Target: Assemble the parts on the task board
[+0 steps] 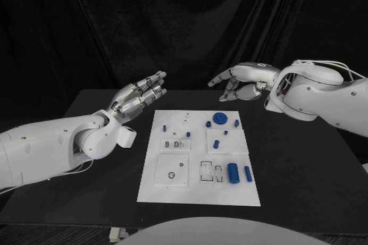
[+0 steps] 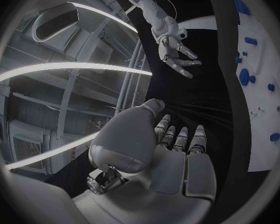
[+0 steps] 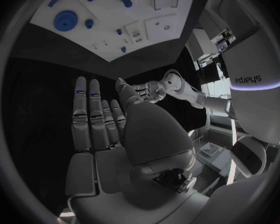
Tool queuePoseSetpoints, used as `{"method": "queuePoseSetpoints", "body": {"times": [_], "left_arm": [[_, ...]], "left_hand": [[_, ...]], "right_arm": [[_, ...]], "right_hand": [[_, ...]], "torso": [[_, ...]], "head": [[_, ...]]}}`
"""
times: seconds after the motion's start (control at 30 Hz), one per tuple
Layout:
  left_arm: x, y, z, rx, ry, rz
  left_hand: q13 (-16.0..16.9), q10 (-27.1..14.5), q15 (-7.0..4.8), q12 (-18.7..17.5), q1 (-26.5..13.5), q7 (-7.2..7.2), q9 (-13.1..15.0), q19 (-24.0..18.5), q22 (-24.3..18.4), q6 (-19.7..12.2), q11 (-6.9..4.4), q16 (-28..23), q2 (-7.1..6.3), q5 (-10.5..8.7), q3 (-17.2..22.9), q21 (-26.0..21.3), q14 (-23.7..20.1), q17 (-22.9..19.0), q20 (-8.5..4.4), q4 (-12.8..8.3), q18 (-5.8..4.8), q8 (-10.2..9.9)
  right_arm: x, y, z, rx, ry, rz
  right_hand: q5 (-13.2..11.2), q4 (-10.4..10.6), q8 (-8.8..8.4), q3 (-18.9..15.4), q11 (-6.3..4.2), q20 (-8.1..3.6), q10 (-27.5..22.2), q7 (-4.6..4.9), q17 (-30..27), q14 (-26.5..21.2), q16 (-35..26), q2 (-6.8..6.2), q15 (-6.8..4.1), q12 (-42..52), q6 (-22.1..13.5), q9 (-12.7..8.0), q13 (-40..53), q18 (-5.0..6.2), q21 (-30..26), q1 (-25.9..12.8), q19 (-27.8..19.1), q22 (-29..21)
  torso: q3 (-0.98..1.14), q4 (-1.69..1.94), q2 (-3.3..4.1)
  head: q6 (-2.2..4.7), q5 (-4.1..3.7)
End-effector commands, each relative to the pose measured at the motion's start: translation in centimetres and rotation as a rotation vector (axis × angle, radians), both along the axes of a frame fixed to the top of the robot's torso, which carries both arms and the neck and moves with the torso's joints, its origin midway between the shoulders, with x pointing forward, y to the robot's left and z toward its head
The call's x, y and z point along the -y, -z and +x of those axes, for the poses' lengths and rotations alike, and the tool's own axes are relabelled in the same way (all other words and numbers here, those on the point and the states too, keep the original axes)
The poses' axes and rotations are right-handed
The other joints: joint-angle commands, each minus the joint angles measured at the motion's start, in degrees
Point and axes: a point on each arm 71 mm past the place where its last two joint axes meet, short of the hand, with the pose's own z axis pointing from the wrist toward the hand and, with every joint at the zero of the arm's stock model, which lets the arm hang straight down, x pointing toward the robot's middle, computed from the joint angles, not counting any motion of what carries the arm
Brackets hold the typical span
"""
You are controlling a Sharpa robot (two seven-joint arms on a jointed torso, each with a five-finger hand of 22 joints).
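I see both robot hands raised near the table's far edge, left robot hand (image 1: 140, 96) released with fingers straight, right robot hand (image 1: 239, 81) loosely curled, seemingly holding nothing. The task board (image 1: 153, 189) lies mid-table, blue parts (image 1: 220, 118) on it.

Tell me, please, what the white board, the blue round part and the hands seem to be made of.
The board looks like matte white plastic or painted plate: flat, with no glare. The blue round part looks like moulded or printed plastic: even colour, dull surface. The left hand and right hand look like silver metal or metallic-coated plastic: they show a grey sheen. None of this is certain.
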Motion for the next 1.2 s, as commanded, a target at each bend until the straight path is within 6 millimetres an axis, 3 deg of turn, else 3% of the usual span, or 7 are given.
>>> {"method": "queuePoseSetpoints", "body": {"times": [0.03,0.2,0.27,0.37,0.6,0.8,1.2], "left_arm": [[-0.2,-2.0,-0.6,0.205,-0.011,-0.105],[-0.2,-2.5,-0.7,0.230,0.021,-0.083],[-0.2,-2.6,-0.8,0.235,0.032,-0.077],[-0.2,-2.7,-0.9,0.237,0.045,-0.072],[0.0,-2.8,-0.9,0.233,0.069,-0.073],[0.0,-2.8,-1.1,0.234,0.074,-0.077],[-0.2,-3.0,-1.3,0.259,0.053,-0.080]], "left_hand": [[0.08,0.35,0.41,0.12,0.23,0.11,0.05,0.05,0.11,0.29,0.19,-0.21,-0.58,0.34,0.35,0.34,-0.03,-0.05,0.59,0.05,1.03,0.13],[0.08,0.35,0.59,0.12,0.46,0.28,0.06,0.15,0.14,0.38,0.41,-0.21,-0.66,0.52,0.62,0.41,-0.03,-0.05,0.83,0.03,1.02,0.11],[0.05,0.25,0.68,0.09,0.68,0.30,0.05,0.19,0.15,0.31,0.42,-0.21,-0.64,0.64,0.87,0.43,-0.03,-0.05,0.97,-0.06,1.02,0.08],[0.05,0.22,0.71,0.08,0.79,0.29,0.04,0.23,0.17,0.30,0.42,-0.21,-0.64,0.65,0.99,0.46,-0.03,-0.05,1.04,-0.10,1.02,0.06],[0.02,0.11,0.85,0.05,1.02,0.38,0.03,0.26,0.17,0.23,0.52,-0.21,-0.62,0.67,1.30,0.48,-0.03,-0.05,1.26,-0.18,1.01,0.02],[0.02,0.11,0.64,0.06,1.24,0.66,0.06,0.24,0.15,0.41,0.91,-0.21,-0.66,0.68,1.64,0.45,-0.03,-0.05,1.40,-0.25,1.00,0.04],[-0.05,-0.17,-3.36,-0.01,1.42,1.23,0.13,-0.67,-0.30,1.12,1.56,-0.21,-1.48,0.78,3.04,-0.22,-0.03,-0.05,0.03,0.13,0.87,0.11]], "right_arm": [[0.0,0.2,0.1,0.144,0.019,-0.214],[0.0,0.0,0.3,0.191,0.022,-0.247],[0.0,0.0,0.4,0.201,0.024,-0.250],[0.0,0.1,0.5,0.210,0.026,-0.253],[0.3,0.8,0.4,0.215,0.026,-0.244],[0.4,1.7,0.3,0.203,0.017,-0.240],[0.3,3.2,0.0,0.173,0.002,-0.244]], "right_hand": [[-1.15,-0.23,1.24,0.40,-0.48,-2.90,4.11,0.23,3.76,7.38,5.63,-1.19,-2.23,1.58,5.78,0.83,0.37,0.20,4.40,-1.04,6.61,2.47],[-2.43,2.14,0.12,1.71,-0.56,-4.98,10.47,-0.11,14.55,14.47,22.91,-2.12,-4.45,2.53,8.12,0.90,-0.13,-0.22,14.25,-4.11,13.80,9.29],[-2.88,3.46,-0.92,3.41,-0.54,-5.40,12.68,0.08,27.11,11.57,38.44,-3.38,-4.52,2.04,8.63,0.85,-1.01,-0.90,25.84,-4.78,11.43,20.94],[-3.01,4.25,-0.95,4.39,-0.51,-5.23,13.46,0.06,32.22,12.25,44.36,-4.19,-4.59,1.80,8.65,0.82,-1.49,-1.64,34.80,-5.14,10.63,31.05],[-4.32,6.25,-0.91,4.40,-0.17,-4.94,15.21,1.59,35.24,13.26,48.14,-5.47,-4.41,2.19,9.26,0.98,-1.70,-2.20,41.80,-7.16,9.71,39.34],[-4.13,6.31,-1.14,4.62,-0.06,-4.79,15.88,1.57,35.46,13.46,48.59,-5.68,-4.28,2.25,8.63,0.78,-1.75,-2.35,43.27,-6.96,9.65,41.20],[-3.17,6.41,-0.84,5.28,-0.04,-3.94,18.01,1.89,36.92,14.76,50.11,-5.94,-3.25,1.92,9.17,0.54,-2.13,-3.27,48.04,-6.65,10.96,47.35]], "torso": [[0.04,1.10,2.71],[-0.16,2.19,4.70],[-0.26,2.40,5.16],[-0.53,2.74,6.31],[-0.89,3.48,8.27],[-1.09,3.80,9.20],[-1.23,4.46,9.97]], "head": [[0.91,-1.28],[1.94,-3.17],[2.21,-3.51],[3.04,-3.89],[5.15,-4.59],[5.56,-4.88],[5.64,-5.32]]}}
